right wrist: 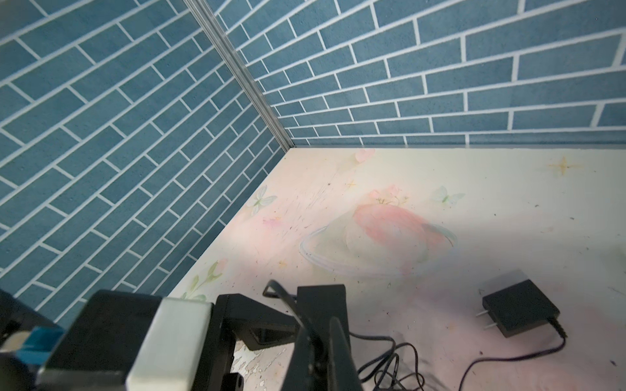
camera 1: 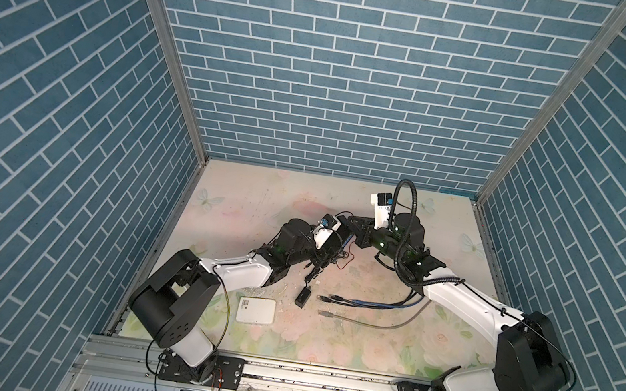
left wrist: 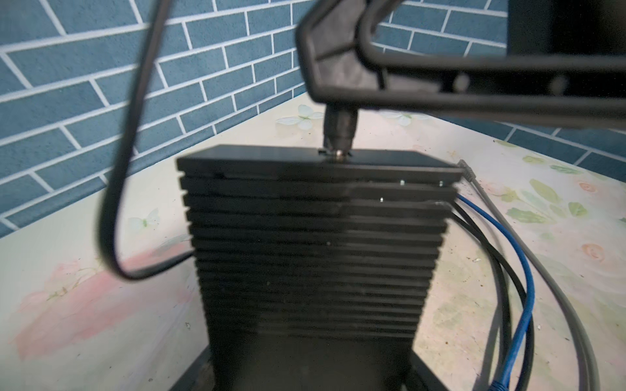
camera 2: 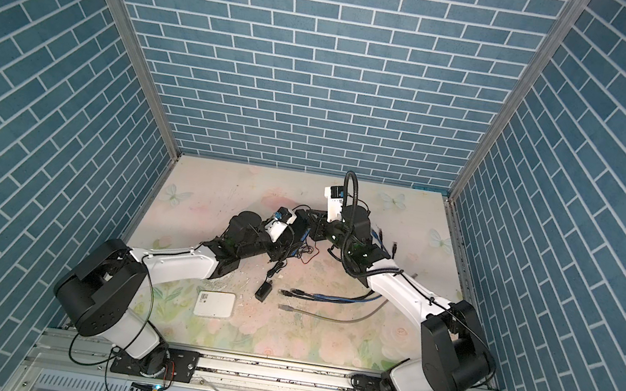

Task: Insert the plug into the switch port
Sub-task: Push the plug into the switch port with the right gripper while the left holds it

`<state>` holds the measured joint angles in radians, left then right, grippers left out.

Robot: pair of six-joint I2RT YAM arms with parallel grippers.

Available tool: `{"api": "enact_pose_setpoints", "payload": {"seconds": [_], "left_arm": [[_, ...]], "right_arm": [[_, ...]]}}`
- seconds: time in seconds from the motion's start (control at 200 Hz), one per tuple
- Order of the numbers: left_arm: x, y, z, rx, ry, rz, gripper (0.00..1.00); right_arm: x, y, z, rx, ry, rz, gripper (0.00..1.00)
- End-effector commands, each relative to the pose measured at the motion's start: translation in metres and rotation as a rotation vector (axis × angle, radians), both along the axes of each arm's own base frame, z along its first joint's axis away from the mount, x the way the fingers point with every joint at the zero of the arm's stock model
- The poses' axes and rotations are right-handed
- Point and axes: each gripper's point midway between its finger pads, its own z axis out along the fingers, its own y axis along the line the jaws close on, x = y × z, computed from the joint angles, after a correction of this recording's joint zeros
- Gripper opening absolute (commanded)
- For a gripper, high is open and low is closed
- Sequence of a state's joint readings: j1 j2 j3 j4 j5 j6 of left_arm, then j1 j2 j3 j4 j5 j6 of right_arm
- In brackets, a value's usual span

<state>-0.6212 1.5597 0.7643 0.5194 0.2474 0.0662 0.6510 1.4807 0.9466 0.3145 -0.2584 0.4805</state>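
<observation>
Closest to the left wrist lens, the black ribbed switch point(left wrist: 315, 254) is standing on end and filling the middle of that view. The left gripper point(camera 1: 337, 244) is holding it, with its jaws spread wide across the body. Above it, the right gripper point(left wrist: 338, 101) is reaching in, pinched tight on the plug point(left wrist: 339, 128). The plug is pointing straight down, and its metal tip is touching the switch's upper face. That spot is blurred, so I cannot tell whether it is seated in a port. The plug's thin black cord point(left wrist: 115, 203) is looping down beside the switch. In both top views the 2 grippers are meeting over the middle of the flowered table point(camera 1: 251, 204). The power adapter point(right wrist: 520, 311) is lying flat on the table, its 2 prongs pointing sideways. A blue cable point(left wrist: 521, 270), a black cable point(left wrist: 501, 270) and a grey cable point(left wrist: 555, 287) are trailing along the table beside the switch. A flat white box point(camera 1: 255, 310) is lying near the left arm, well apart from the switch.
</observation>
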Motion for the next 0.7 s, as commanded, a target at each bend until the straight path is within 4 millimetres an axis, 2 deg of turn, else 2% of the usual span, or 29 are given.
{"api": "enact_pose_setpoints", "payload": {"seconds": [0.0,0.24,0.33,0.47,0.695], "left_arm": [[0.011,0.013,0.222,-0.402,-0.558,0.085,0.09],[0.013,0.010,0.224,-0.396,-0.552,0.077,0.09],[0.013,0.006,0.217,-0.376,-0.525,0.056,0.10],[0.011,-0.004,0.178,-0.299,-0.394,0.000,0.13],[0.001,-0.009,0.096,-0.119,-0.033,-0.038,0.14]], "right_arm": [[-0.082,-0.015,-0.143,-0.302,0.518,0.094,0.00],[-0.085,-0.004,-0.144,-0.283,0.533,0.127,0.00],[-0.083,-0.005,-0.141,-0.283,0.518,0.119,0.00],[-0.072,-0.005,-0.132,-0.286,0.482,0.086,0.00],[-0.057,-0.005,-0.127,-0.300,0.461,0.047,0.00]]}}
